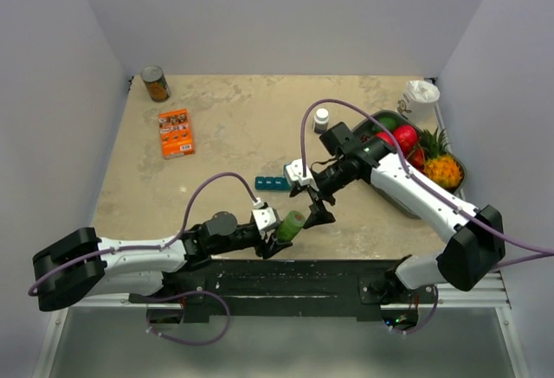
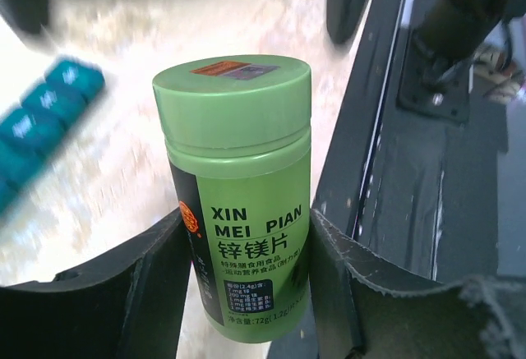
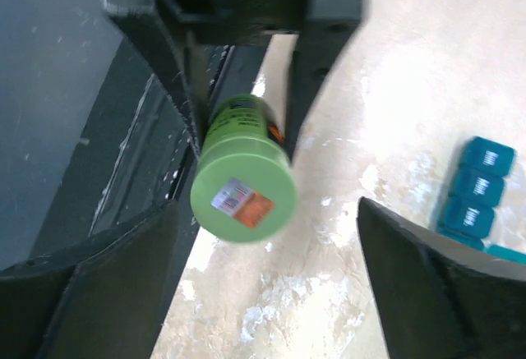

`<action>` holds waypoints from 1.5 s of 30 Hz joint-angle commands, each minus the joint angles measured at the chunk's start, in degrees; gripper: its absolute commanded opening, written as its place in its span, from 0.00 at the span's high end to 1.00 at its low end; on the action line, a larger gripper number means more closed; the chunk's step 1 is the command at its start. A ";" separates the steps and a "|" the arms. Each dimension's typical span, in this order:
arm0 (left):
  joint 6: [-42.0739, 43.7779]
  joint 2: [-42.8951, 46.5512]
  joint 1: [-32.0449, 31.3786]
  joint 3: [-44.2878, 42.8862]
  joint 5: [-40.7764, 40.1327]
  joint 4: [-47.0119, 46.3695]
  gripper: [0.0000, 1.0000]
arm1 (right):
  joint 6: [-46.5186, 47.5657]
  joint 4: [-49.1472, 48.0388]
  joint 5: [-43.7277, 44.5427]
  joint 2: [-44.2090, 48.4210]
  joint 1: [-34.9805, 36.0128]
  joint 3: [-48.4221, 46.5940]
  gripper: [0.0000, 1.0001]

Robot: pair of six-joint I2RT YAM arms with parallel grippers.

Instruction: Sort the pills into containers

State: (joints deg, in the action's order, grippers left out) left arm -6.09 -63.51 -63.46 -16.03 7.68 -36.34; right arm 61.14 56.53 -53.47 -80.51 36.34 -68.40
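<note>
Jaws of the left gripper [image 1: 281, 234] clench a green pill bottle [image 2: 234, 186] at lower centre, its cap [image 3: 243, 196] on and aimed right, presumably for unscrewing. The teal pill organiser [image 1: 273, 182] lies just above on the table [image 1: 216, 118], awaiting pills. The right gripper [image 1: 318, 210], released and empty, faces that cap.

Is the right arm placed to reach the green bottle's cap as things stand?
Probably yes. The left tool grips the green pill bottle by its body, leaving its cap bare and facing the open right tool, nothing between them.
</note>
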 commanded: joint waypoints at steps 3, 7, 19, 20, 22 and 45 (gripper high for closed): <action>-5.33 3.12 -0.17 2.76 -5.65 -1.28 1.00 | -9.79 -4.23 1.97 1.67 -0.48 -4.72 0.01; -7.62 5.14 -0.17 2.94 -10.66 -0.75 1.00 | -21.23 -11.26 2.59 0.88 -0.48 -3.41 0.01; -8.50 7.61 -0.35 2.06 -17.70 0.21 1.00 | -58.15 -31.31 8.82 -0.96 -0.39 2.48 0.03; -8.59 7.52 -0.35 2.06 -17.79 0.21 1.00 | -58.94 -31.74 9.17 -1.05 -0.22 2.66 0.03; -8.59 7.34 -0.26 1.80 -17.97 0.21 1.00 | -59.65 -32.19 9.79 -1.40 0.31 3.18 0.05; -4.91 10.76 -0.26 4.24 -12.36 -1.01 1.00 | -40.44 -20.78 -0.65 -5.45 3.83 -1.72 0.88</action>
State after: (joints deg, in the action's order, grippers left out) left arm -13.67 -55.88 -63.51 -12.51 -9.37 -30.68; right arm 8.29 28.27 -44.99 -85.17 39.99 -65.47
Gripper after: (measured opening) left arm 0.570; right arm 0.525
